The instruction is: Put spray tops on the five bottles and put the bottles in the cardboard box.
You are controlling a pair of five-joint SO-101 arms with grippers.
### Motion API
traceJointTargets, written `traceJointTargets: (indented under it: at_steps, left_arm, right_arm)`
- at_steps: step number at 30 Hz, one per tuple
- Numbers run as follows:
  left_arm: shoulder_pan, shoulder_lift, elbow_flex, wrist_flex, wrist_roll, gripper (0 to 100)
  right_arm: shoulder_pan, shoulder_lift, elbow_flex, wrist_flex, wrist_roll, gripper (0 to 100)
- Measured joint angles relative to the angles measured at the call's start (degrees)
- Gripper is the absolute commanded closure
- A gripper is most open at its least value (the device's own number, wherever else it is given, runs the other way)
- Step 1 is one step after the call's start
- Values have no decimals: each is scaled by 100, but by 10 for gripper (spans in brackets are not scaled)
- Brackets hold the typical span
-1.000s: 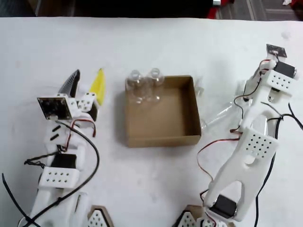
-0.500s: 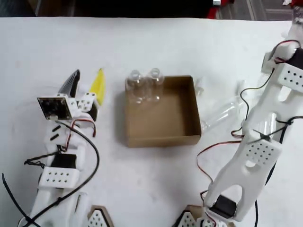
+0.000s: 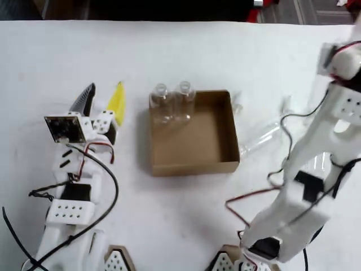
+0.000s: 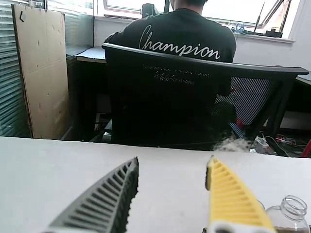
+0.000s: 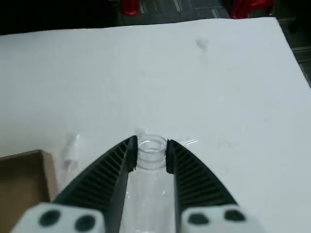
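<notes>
White tabletop (image 3: pixel 186 51) is carrying one cardboard box (image 3: pixel 192 135) between your two arms. Two clear uncapped bottles (image 3: pixel 161 101) (image 3: pixel 183 99) are standing at the box's far left corner. You are pinching a third bottle (image 5: pixel 151 149) by its neck in the right gripper (image 5: pixel 150 144), out to the right of the box. Your left gripper (image 3: pixel 104 99) is resting left of the box, its grey and yellow fingers spread around nothing. One clear piece lying just right of the box may be a spray top (image 3: pixel 259 138).

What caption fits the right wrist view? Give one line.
Right gripper shut on the neck of a clear bottle over the white table.
</notes>
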Motion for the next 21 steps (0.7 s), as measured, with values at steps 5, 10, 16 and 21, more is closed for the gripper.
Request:
traceJointTargets:
  at_steps: [5,10,16,21]
  left_arm:
    - [0,0,0,0,0,790]
    - [0,0,0,0,0,790]
    - [0,0,0,0,0,790]
    - [0,0,0,0,0,790]
  right_arm:
    - [-756,-1714,1785,0,0,982]
    - [-1530,-3543,3543,-396,0,982]
    - [-2163,-5600,6268,-2295,0,983]
    - [-2549,-7191,8774,-4334,-352,983]
